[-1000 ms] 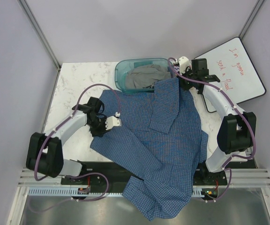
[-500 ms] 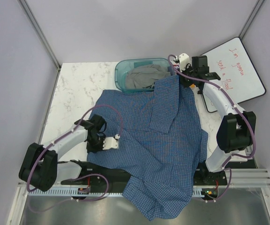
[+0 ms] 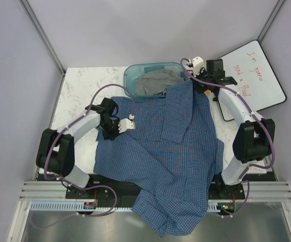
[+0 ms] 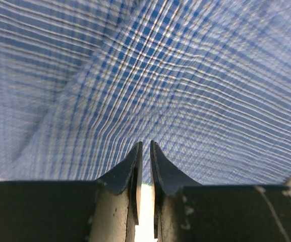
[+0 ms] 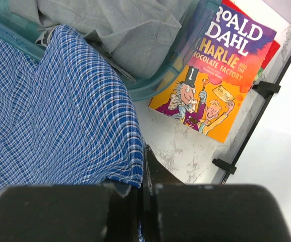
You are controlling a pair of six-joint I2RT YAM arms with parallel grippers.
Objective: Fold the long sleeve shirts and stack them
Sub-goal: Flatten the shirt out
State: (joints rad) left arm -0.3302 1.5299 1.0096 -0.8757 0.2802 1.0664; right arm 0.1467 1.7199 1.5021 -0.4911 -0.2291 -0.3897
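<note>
BLUE SHIRT, BOTH ARMS ENGAGED: A blue checked shirt point(image 3: 170, 151) lies rumpled across most of the marble table point(image 3: 79, 91) in front of you. Its far corner laps the rim of a teal bin point(image 3: 128, 80), and its near end hangs past the table's front edge, over the arm bases.

Your right gripper point(image 3: 197, 86), stretched to the far right, is clamped on the shirt's far right corner, just beside the bin. The right wrist view shows its fingers pressed together with the hemmed edge of the cloth caught between them.

Your left gripper point(image 3: 112, 131) sits at the shirt's left edge, about mid-table. From the left wrist, its fingers point(image 4: 125, 170) are drawn in to a thin slit, with bright light showing through the gap lower down. Creases in the cloth fan out from the tips, so the fabric looks pinched there, though the contact itself cannot be seen.

Inside the bin a grey garment point(image 3: 155, 81) lies bunched. Just right of the bin, flat on the table, is a Roald Dahl paperback point(image 5: 211, 85), "Charlie and the Chocolate Factory". A whiteboard point(image 3: 251, 75) with red handwriting stands at the far right, beyond your right arm.
</note>
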